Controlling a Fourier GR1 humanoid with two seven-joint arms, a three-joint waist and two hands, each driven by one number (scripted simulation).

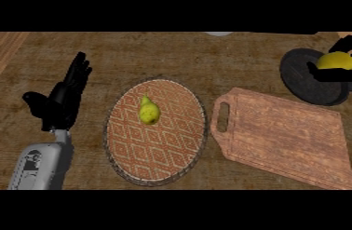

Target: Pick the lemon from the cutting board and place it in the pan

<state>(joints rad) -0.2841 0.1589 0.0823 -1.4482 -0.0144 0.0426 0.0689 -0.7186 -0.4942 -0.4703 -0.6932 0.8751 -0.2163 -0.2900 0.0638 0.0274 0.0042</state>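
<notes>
Two black hands show. The right hand (pixel 328 74), at the view's right edge, has its fingers (pixel 320 77) curled round the yellow lemon (pixel 335 61), holding it over the round, dark, matte pan (pixel 306 80). The left hand (pixel 62 98) rests at the left, fingers straight and released. Between them lie a wooden cutting board (pixel 285 138) with a slot handle, bare of fruit, and a round woven mat with a diamond pattern (pixel 157 140) carrying a small yellow-green pear (pixel 148 111). The worktop (pixel 172 57) is brown and grainy. No writing is readable.
</notes>
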